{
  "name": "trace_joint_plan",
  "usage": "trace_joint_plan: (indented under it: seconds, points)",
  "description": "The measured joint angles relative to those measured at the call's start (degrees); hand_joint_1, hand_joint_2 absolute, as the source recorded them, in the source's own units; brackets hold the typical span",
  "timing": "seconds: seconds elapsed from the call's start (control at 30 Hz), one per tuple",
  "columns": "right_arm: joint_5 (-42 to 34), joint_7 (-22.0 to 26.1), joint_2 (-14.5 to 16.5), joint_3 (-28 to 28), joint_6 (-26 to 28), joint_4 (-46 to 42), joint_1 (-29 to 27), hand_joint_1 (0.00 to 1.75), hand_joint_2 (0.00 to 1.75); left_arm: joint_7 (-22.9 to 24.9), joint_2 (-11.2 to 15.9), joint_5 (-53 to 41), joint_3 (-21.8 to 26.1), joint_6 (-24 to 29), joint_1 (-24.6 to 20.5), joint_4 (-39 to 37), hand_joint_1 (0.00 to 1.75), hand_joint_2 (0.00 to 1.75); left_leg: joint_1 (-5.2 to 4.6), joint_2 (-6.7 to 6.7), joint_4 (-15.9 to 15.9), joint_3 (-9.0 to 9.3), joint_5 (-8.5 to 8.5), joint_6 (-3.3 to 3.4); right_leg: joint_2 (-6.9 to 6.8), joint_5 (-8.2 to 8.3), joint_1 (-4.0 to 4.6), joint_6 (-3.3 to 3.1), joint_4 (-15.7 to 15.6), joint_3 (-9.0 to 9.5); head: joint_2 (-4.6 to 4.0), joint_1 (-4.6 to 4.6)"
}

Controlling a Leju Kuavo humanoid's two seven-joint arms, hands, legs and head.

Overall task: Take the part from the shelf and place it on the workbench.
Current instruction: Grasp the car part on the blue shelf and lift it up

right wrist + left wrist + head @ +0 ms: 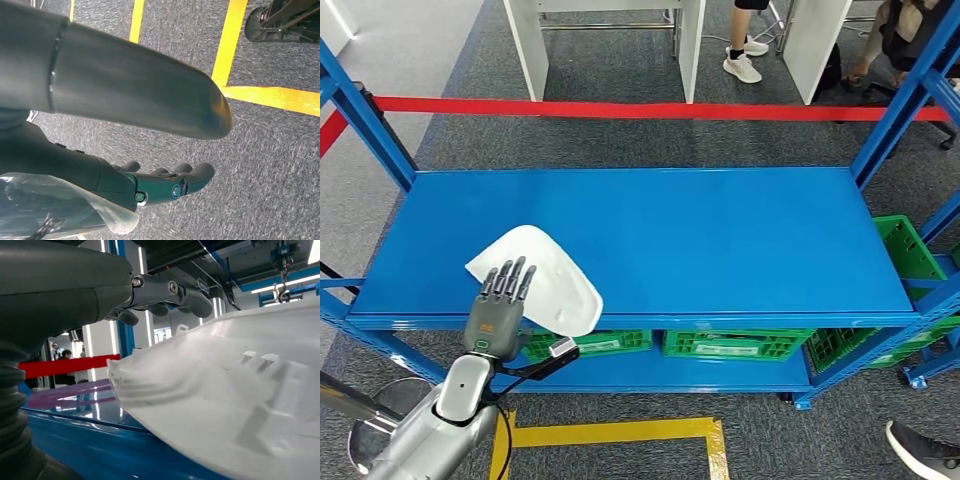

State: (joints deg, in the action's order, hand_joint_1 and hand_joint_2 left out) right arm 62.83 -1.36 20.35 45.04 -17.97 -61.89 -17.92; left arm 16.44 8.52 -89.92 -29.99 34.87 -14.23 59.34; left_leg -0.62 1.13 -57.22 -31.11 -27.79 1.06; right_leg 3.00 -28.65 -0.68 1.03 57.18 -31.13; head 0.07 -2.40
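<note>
1. The white part [546, 280] lies at the front left edge of the blue shelf [697, 230], overhanging it slightly
2. The left hand [500, 305] reaches over the part, fingers straight above it, thumb apart; it holds nothing
3. The right hand [166, 185] hangs over the floor, loosely spread and empty
4. Judged step: closing in for the grasp. Next, the fingers must press down and the thumb come under the overhanging rim before lifting

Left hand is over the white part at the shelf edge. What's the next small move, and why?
Probably close the left hand on the white part before lifting. The head view shows the fingers lying flat over its near edge, and the left wrist view shows them above it, not yet curled. The part overhangs the blue shelf front, so there is room for a grip underneath.
</note>
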Motion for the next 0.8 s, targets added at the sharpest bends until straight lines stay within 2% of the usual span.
trace_joint_plan:
  seconds: [0.03, 0.07, 0.1, 0.47, 0.53, 0.57, 0.6, 0.67, 0.7, 0.8]
  points:
    - [0.0, 0.0, 0.0, 0.0, 0.0, 0.0, 0.0, 0.00, 0.00, 0.0, 0.1, 0.0, -0.1, -0.1, 0.0, -0.1, 1.40, 1.75, 0.00, 0.00, 0.0, 0.00, 0.00, 0.00, 0.00, 0.00, 0.00, 0.00, 0.0, 0.00, 0.00, 0.00]
    - [-0.1, -0.1, 0.0, 0.0, 0.0, 0.0, 0.0, 0.00, 0.00, 0.0, 0.1, 0.0, -0.2, -0.4, -0.1, -0.1, 1.71, 1.75, 0.00, 0.00, 0.0, 0.00, 0.00, 0.00, 0.00, 0.00, 0.00, 0.00, 0.0, 0.00, 0.00, 0.00]
    - [-0.2, -0.2, 0.0, 0.0, 0.0, 0.0, 0.0, 0.00, 0.00, 0.0, 0.2, 0.0, -0.4, -0.7, -0.1, -0.2, 1.75, 1.75, 0.00, 0.00, 0.0, 0.00, 0.01, 0.00, -0.01, 0.00, 0.00, 0.00, 0.0, 0.00, 0.00, -0.01]
    - [-1.7, -1.3, 0.0, -0.4, -0.1, 0.0, -0.4, 0.00, 0.00, -1.8, 0.6, -0.1, 0.0, -3.5, 0.1, -1.0, 1.73, 1.75, 0.00, 0.17, 0.0, -0.07, 0.19, 0.00, -0.27, 0.08, 0.00, 0.02, 0.0, -0.44, 0.00, 0.00]
    - [-1.8, -1.5, 0.0, -0.6, -0.2, 0.0, -0.4, 0.00, 0.00, -2.8, 0.5, 0.0, 0.5, -3.5, 0.1, -1.0, 1.62, 1.75, 0.00, 0.28, 0.0, -0.05, 0.19, 0.01, -0.38, 0.04, 0.00, 0.01, 0.0, -0.65, 0.00, 0.00]
    - [-1.9, -1.6, 0.0, -0.6, -0.2, 0.0, -0.4, 0.00, 0.00, -3.2, 0.4, 0.2, 0.7, -3.5, 0.1, -1.0, 1.44, 1.75, -0.01, 0.33, 0.0, -0.06, 0.19, 0.01, -0.41, 0.03, 0.00, 0.01, 0.0, -0.65, 0.00, 0.00]
    - [-1.9, -1.7, 0.0, -0.7, -0.3, 0.0, -0.4, 0.00, 0.00, -3.7, 0.4, 0.5, 0.9, -3.5, 0.1, -1.0, 1.41, 1.75, -0.01, 0.37, 0.0, -0.06, 0.21, 0.01, -0.44, 0.03, 0.00, 0.01, 0.0, -0.64, 0.00, 0.01]
    - [-2.2, -2.0, 0.0, -0.9, -0.3, 0.0, -0.6, 0.00, 0.00, -5.1, 0.3, 2.0, 1.4, -3.5, 0.1, -1.0, 1.46, 1.75, -0.01, 0.41, 0.0, -0.07, 0.28, -0.01, -0.46, 0.09, 0.00, 0.04, 0.0, -0.63, 0.00, 0.00]
    - [-2.3, -2.1, 0.0, -1.0, -0.4, -0.1, -0.7, 0.00, 0.00, -5.9, 0.2, 3.1, 1.6, -3.6, 0.1, -1.0, 1.61, 1.75, -0.01, 0.42, 0.0, -0.07, 0.32, -0.01, -0.48, 0.12, 0.00, 0.06, 0.0, -0.63, 0.00, -0.01]
    - [-2.8, -2.2, 0.0, -1.4, -0.4, -0.3, -1.1, 0.00, 0.00, -7.7, 0.1, 5.4, 2.0, -4.0, 0.1, -0.9, 1.61, 1.75, -0.01, 0.51, 0.0, -0.09, 0.45, 0.00, -0.55, 0.21, 0.00, 0.05, 0.0, -0.64, 0.00, -0.01]
